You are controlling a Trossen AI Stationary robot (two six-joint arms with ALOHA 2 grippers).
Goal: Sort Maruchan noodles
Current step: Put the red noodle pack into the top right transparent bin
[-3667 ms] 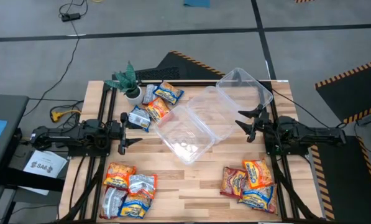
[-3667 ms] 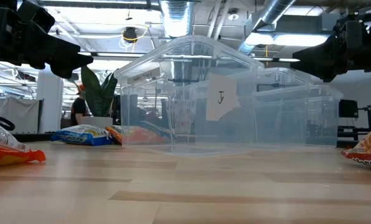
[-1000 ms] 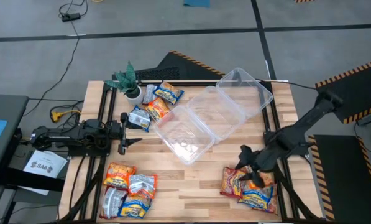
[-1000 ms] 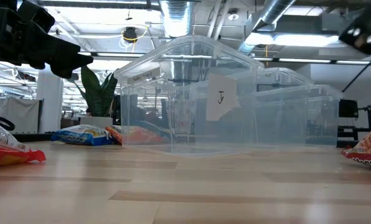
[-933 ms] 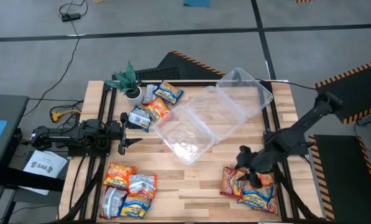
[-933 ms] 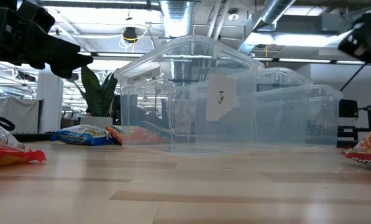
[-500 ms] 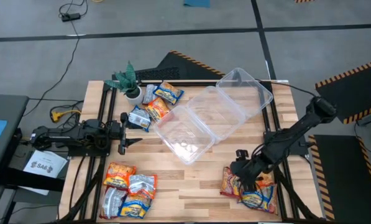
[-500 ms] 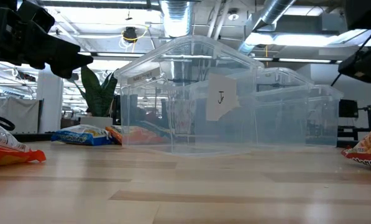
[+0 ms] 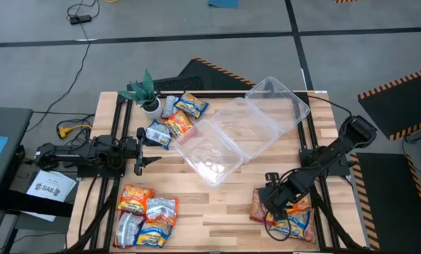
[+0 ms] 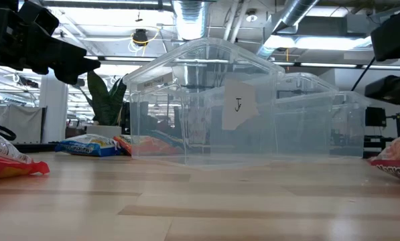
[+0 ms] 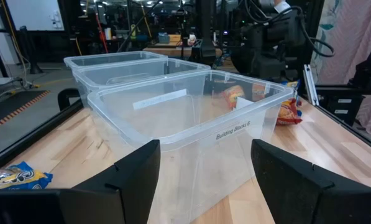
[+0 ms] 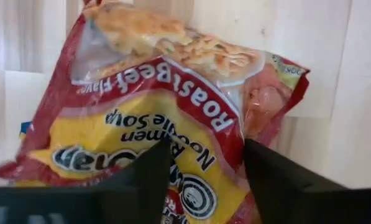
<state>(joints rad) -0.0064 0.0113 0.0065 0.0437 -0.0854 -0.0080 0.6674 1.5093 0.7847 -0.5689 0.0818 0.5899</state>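
A dark red packet (image 12: 166, 134) printed "Roast Beef" and "Ramen Noodle Soup" fills the right wrist view, lying flat on the wooden worktop (image 9: 224, 201). It tops the pile of noodle packets (image 9: 284, 210) at the worktop's near right corner. The right gripper (image 9: 272, 200) is directly over this pile, its two dark fingers (image 12: 138, 180) spread apart, one on each side of the red packet's lower half, with nothing pinched between them; whether the tips touch the wrapper cannot be told.

More packets lie in two other groups. One cluster (image 9: 147, 214), orange, silvery and blue-and-yellow, sits at the near left corner. Another cluster (image 9: 175, 116), blue-and-yellow and orange, lies at the far left, just beside a small potted plant (image 9: 145, 92).

Between the groups, across the middle of the worktop, stand three clear plastic tubs: a nearer one (image 9: 206, 149), a middle one and a farther one (image 9: 270, 106), touching or nearly so. In the low view the nearer tub bears a white label marked with a letter.

The left gripper (image 9: 145, 147) waits at the worktop's left edge, near the far-left cluster, facing the nearer tub with its fingers (image 11: 132, 171) wide apart and empty.
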